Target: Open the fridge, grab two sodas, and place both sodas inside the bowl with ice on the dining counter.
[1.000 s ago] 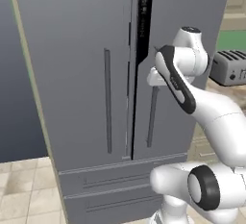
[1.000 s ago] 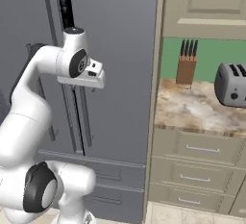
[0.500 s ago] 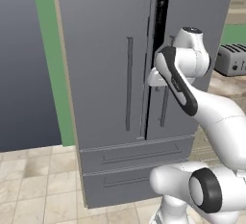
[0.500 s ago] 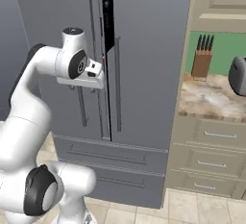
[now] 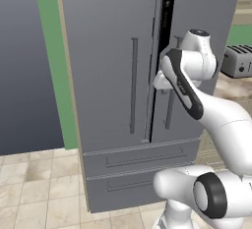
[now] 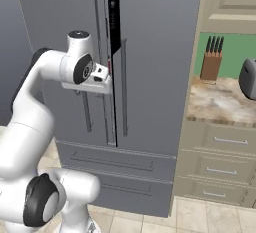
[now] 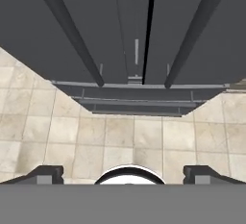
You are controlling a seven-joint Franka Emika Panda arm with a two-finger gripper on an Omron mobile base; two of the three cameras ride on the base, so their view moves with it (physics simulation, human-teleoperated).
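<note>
The gripper [image 7: 123,172] stands wide apart, holding nothing, just in front of the fridge [image 5: 113,75] doors' centre gap.

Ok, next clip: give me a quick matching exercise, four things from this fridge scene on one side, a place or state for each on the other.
Things:
1. fridge doors
2. tool
3. knife block
4. toaster

Places or states:
A. brown, on the marbled counter before the green wall
B. grey, beyond the arm, right of the fridge
C. parted by a narrow dark gap
D. fingers wide apart, nothing between them

Pairs: 1-C, 2-D, 3-A, 4-B
</note>
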